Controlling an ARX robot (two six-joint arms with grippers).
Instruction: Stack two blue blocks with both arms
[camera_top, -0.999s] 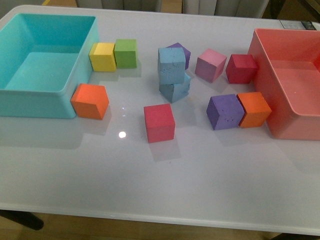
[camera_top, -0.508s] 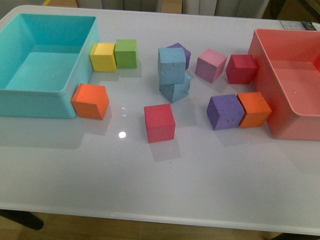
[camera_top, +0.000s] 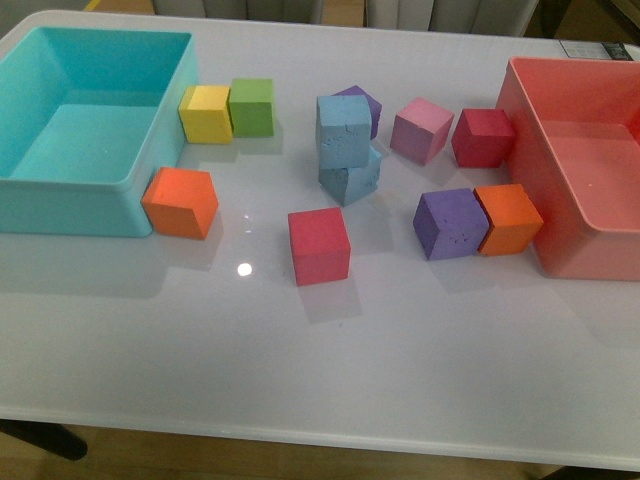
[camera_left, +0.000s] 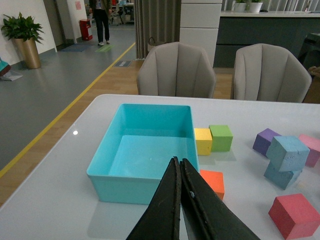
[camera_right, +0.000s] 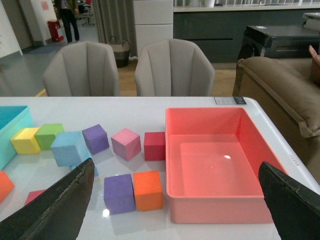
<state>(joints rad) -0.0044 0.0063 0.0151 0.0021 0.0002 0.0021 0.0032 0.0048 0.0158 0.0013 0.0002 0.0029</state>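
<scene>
Pincers: left pincer (camera_left: 181, 172) has its fingers pressed together on nothing, raised above the desk near the turquoise bin (camera_left: 102, 172); right pincer (camera_right: 175, 200) stands spread wide and empty, its two fingers at the outer edges of its own wrist view.

Blue blocks: upper blue block (camera_top: 343, 130) sits on the lower blue block (camera_top: 350, 180), twisted a little against it and overhanging, mid-desk (camera_top: 320, 360); a purple cube (camera_top: 362, 102) is just behind them.

Task standing: judged from how they lie, the stack looks already made, though skewed.

Handling: the pitted faces suggest light, soft foam that dents a little under pressure and is not slippery. If it needs squaring, take the upper block by two opposite side faces, gently, as a nudge could tip it off.

Front view only: neither arm appears; it shows the red cube (camera_top: 319, 245) nearest the stack on the robot's side.

Left wrist view only: the overhang of the upper block (camera_left: 287, 152) on the lower one (camera_left: 280, 176) is plain.

Right wrist view only: the lower block is almost hidden behind the upper (camera_right: 70, 148); the pink bin (camera_right: 220, 207) lies close.
</scene>
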